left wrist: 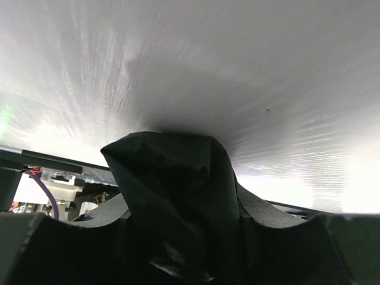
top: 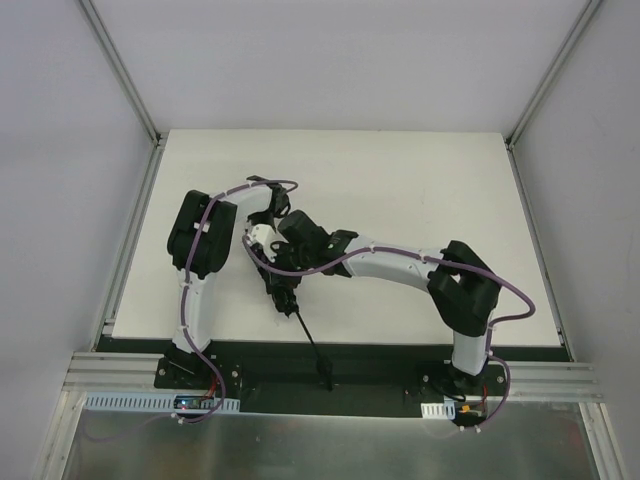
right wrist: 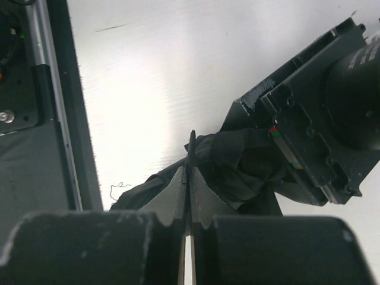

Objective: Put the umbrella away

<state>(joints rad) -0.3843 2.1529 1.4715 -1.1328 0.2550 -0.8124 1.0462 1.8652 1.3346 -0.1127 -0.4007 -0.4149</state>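
Umbrella (top: pixel 283 283) at mid-counter (top: pixel 400 190) between both arms, shaft (top: pixel 310 340) pointing toward the near edge. Left tool (left wrist: pixel 178 231) half-spread, clamping the bunched canopy (left wrist: pixel 172 178); right tool (right wrist: pixel 189 205) pressed together on a thin bit of the canopy's fabric or strap. Step in hand, probably: gathering and wrapping the canopy. The next move calls for wrapping the fabric or strap round the canopy, then letting go.

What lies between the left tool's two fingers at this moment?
The bunched canopy of the black fabric compact folding umbrella fills the whole gap between the left tool's fingers. The left wrist view shows this.
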